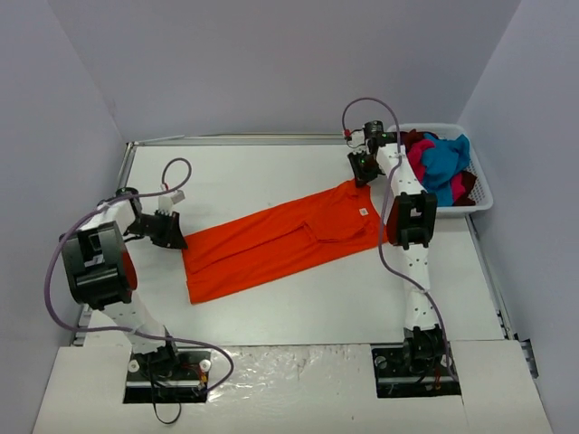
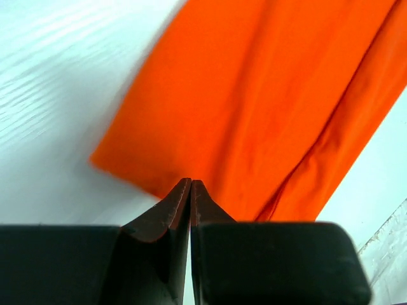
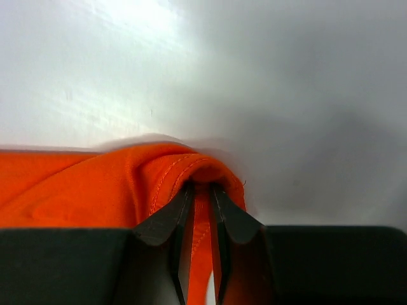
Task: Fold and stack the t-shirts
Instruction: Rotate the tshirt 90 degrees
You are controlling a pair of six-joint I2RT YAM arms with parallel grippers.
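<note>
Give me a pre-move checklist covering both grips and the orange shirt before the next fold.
1. Right gripper gripping the orange t-shirt: ok, a fold of cloth sits between its fingers.
2. Left gripper holding the shirt: cannot tell; it is shut at the cloth's edge, with no cloth seen between the fingers.
3. Shirt stretched out between the grippers: ok, it lies long on the table.
4. Shirt apart from the white basket: ok.
5. Other t-shirts inside the basket: ok.
</note>
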